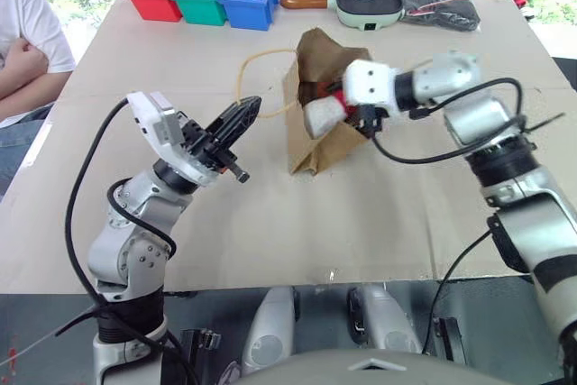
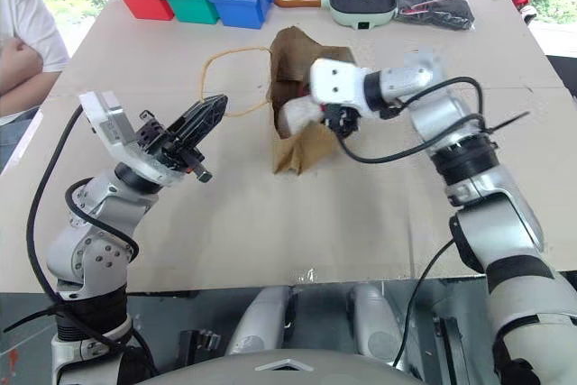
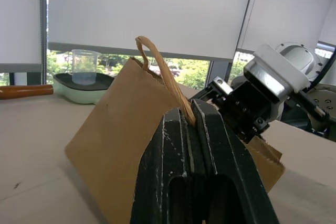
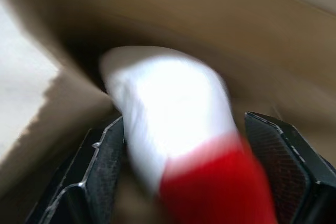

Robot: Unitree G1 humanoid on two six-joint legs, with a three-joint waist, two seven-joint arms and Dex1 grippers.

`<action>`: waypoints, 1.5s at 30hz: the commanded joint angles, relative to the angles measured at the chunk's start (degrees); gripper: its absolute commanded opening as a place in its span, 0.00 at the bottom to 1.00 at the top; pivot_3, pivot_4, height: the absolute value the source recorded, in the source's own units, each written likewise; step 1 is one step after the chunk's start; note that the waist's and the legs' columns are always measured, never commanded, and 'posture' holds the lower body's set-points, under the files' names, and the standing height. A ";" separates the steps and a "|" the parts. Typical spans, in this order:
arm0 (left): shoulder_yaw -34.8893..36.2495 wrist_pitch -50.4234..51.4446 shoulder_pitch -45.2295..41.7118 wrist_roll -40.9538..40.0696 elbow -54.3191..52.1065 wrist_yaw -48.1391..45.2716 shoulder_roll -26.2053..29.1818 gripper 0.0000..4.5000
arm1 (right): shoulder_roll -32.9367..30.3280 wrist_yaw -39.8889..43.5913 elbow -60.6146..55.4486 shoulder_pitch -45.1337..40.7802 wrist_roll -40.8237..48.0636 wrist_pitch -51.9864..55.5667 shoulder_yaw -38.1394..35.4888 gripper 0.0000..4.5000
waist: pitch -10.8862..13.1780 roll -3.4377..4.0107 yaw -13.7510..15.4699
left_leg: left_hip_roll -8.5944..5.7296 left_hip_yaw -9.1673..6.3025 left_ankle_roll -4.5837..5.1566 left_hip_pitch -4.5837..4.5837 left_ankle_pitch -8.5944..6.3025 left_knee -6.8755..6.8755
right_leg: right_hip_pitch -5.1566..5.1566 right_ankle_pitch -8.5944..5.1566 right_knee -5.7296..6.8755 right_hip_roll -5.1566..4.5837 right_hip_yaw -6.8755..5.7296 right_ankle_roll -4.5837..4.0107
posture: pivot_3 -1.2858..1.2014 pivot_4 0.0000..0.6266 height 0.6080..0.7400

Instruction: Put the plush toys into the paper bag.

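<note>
Left end effector (image 1: 242, 116) clamped shut on the paper bag's loop handle (image 1: 261, 59), holding the paper bag (image 1: 317, 146) mouth open on the tabletop (image 1: 379, 223). Right end effector (image 4: 202, 171) at the bag mouth, fingers spread wide either side of the white rocket plush (image 4: 168, 124); it sits between them without a firm pinch, white body already inside the bag.
</note>
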 commanded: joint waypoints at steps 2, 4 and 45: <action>0.63 -1.05 -3.59 -1.72 -1.22 0.17 0.67 0.00 | -3.16 -3.24 -9.19 3.05 2.76 8.47 -6.75 0.78 | 0.00 0.00 0.31 | 0.00 0.00 0.00 0.00 0.00 0.00 | 0.00 0.00 0.01 0.01 0.00 0.00 | 0.52 0.24 1.00; 0.19 -0.95 -5.79 -1.81 -0.05 -0.11 0.70 0.00 | -4.73 -3.77 -14.66 6.10 4.19 12.52 -8.77 0.78 | 0.00 0.00 0.37 | 0.00 0.01 0.00 0.00 0.00 -0.01 | 0.00 0.00 0.01 0.02 0.02 0.00 | 0.52 0.24 1.00; 2.57 -0.75 -10.06 -5.81 1.00 0.12 2.67 0.00 | 23.23 -27.81 -19.78 -1.87 44.69 48.00 -32.96 0.18 | 0.02 0.04 -0.74 | 0.03 -0.02 0.01 -0.04 0.00 -0.06 | -0.03 -0.01 0.01 0.10 0.00 0.00 | 0.52 0.24 1.00</action>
